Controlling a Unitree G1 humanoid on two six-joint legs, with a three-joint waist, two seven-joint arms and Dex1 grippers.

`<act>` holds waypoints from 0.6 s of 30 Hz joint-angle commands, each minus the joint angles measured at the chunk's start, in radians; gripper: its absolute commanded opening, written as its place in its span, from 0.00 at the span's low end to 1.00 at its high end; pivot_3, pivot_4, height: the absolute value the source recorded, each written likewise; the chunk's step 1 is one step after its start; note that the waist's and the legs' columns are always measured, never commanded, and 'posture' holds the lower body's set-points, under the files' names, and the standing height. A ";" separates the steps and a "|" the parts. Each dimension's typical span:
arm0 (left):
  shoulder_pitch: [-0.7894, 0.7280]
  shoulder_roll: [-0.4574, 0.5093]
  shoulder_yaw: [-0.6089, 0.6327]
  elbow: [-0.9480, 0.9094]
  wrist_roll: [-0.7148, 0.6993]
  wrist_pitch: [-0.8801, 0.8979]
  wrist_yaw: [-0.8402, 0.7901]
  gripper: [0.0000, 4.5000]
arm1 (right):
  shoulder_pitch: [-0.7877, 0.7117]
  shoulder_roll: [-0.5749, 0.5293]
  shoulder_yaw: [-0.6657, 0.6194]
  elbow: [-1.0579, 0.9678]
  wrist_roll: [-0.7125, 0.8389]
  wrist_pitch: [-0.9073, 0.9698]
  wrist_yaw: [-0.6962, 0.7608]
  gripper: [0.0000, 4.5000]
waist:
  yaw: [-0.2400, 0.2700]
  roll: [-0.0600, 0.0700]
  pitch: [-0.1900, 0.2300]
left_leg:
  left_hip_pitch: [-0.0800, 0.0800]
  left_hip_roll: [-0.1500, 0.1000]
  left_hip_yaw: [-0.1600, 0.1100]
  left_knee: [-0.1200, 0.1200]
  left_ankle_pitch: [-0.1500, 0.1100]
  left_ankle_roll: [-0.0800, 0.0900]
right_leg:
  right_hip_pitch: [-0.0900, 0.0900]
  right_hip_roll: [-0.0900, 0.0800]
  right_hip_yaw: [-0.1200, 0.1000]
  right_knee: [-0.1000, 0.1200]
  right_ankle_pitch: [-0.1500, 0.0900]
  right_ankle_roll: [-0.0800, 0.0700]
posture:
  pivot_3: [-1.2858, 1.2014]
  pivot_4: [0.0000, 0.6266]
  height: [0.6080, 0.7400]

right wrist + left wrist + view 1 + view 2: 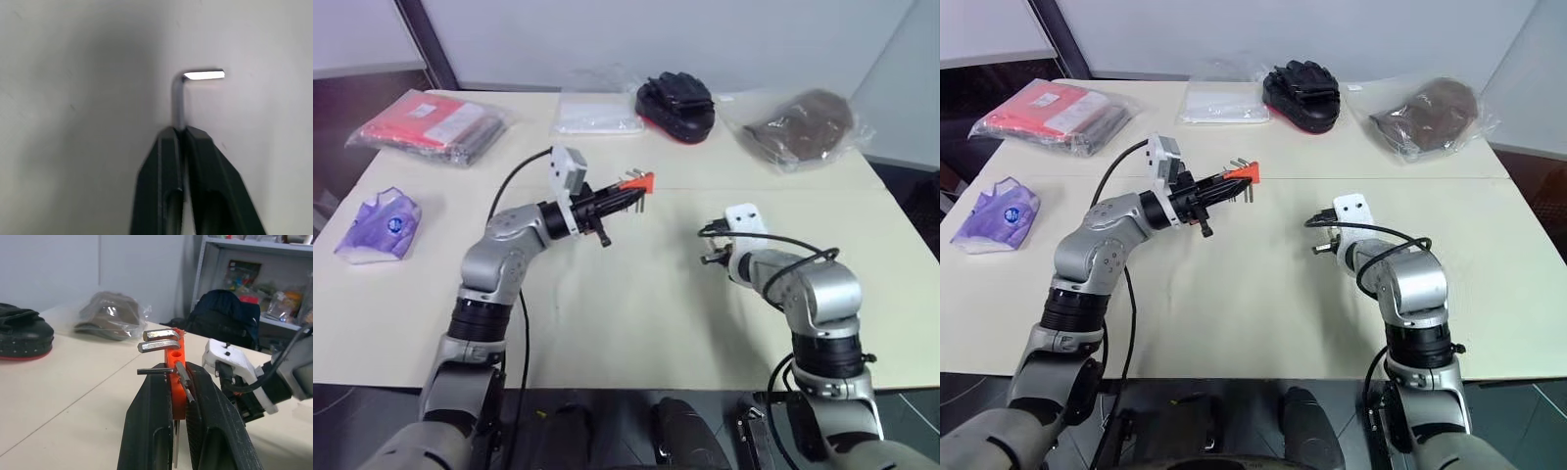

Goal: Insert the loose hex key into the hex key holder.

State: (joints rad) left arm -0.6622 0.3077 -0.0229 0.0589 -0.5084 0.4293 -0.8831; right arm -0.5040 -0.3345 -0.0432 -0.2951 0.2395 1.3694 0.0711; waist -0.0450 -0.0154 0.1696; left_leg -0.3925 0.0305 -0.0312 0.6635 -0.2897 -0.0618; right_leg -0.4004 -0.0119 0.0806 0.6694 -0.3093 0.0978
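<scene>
Left pincer (178, 396): its two black fingers are pinching the hex key holder (174, 377), holding it up above the bench (636, 294), out ahead of the robot's left side.
Holder: the orange block is pointing forward and toward the robot's right, with several grey keys sticking out of it; two bent legs are showing above its top end in the left wrist view.
Right pincer (182, 134): its fingers are pressed together on the long leg of the loose hex key (182, 100), low over the bench surface.
Loose key: it is sitting low at the right pincer, on or just off the pale bench, I cannot tell which; the long leg is running on along the line of the fingers and the short bent leg is turning off to one side at the far tip.
Key relation: the holder is lying up and to the robot's left of the gripped key, well apart from it and higher.
Nearer arm: the right arm is already on the key; the left is offering the block.
Judgement: the coming move is probably lifting the key and lining its long leg up with an empty hole.
Risk: the grip is looking thin, so the key may be swivelling between the fingers.
</scene>
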 commanded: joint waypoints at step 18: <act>-0.059 -0.028 -0.018 0.025 0.021 -0.025 -0.040 0.00 | 0.230 -0.213 -0.006 -0.249 0.259 -0.103 0.388 0.04 | 0.002 0.000 0.001 | 0.000 0.000 -0.001 -0.002 0.000 0.000 | 0.001 0.000 0.000 -0.003 0.000 0.000 | 0.52 0.24 1.00</act>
State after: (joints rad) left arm -0.7008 0.2777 -0.0458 0.0981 -0.4877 0.4261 -0.9155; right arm -0.2751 -0.5242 -0.0436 -0.4868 0.4606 1.2473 0.4236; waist -0.0433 -0.0152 0.1703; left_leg -0.3926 0.0306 -0.0321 0.6620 -0.2898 -0.0617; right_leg -0.3992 -0.0113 0.0801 0.6666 -0.3093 0.0979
